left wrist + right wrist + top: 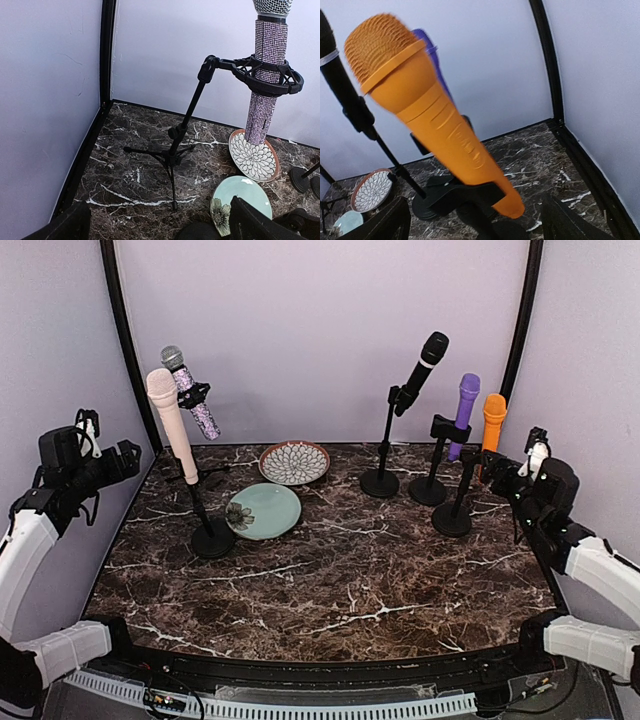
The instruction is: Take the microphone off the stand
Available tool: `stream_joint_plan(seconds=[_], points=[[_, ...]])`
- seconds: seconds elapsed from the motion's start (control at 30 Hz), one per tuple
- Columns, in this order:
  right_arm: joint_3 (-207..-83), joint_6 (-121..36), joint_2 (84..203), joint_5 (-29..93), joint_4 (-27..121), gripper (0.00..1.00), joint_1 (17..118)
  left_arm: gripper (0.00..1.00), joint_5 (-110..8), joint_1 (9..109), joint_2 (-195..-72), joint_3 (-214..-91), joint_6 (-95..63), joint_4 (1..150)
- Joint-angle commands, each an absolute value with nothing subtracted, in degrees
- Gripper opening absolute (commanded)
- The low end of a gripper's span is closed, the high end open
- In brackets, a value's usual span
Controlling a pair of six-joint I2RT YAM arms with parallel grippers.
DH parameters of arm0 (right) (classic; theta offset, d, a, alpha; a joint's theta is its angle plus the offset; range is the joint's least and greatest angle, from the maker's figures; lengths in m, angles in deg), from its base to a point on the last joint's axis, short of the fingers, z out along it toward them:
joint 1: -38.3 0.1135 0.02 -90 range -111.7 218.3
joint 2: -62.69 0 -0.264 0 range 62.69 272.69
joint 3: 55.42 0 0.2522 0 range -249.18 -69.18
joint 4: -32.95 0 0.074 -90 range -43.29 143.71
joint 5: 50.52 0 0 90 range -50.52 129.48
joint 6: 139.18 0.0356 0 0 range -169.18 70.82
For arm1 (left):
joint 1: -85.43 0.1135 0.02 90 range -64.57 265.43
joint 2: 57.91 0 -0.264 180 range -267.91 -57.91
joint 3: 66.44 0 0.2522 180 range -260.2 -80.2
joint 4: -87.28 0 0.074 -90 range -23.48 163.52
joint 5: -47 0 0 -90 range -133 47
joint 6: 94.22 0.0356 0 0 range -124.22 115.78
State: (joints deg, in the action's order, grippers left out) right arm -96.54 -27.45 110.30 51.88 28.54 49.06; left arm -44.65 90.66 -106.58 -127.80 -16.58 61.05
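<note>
orange mic [435, 120] in stand [465, 192], r gripper [480, 222] wide

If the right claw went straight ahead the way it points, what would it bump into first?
Probably the orange microphone, which sits directly ahead of the open right gripper; how far away is hard to judge.
</note>
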Motion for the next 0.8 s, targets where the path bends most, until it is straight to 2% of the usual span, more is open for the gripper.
stream_joint_plan(seconds=[0.0, 0.17, 0.4, 0.77], points=[[-96.4, -30.2, 112.6, 59.9, 26.6, 0.9, 57.2, 0.99, -43.9, 90.8, -104.8, -127.8, -14.7, 61.1], [-91.6, -24.6, 118.5, 62.4, 21.8, 0.89, 62.2, 0.99, -46.8, 90.7, -102.9, -125.0, -14.3, 63.9], [-88.3, -19.0, 129.8, 63.8, 8.5, 0.87, 61.6, 0.99, -51.5, 90.8, -100.6, -122.8, -14.4, 66.3], [-89.3, -23.1, 143.3, 65.9, -4.5, 0.71, 59.0, 0.99, -53.8, 90.8, -99.4, -122.0, -14.4, 67.3]])
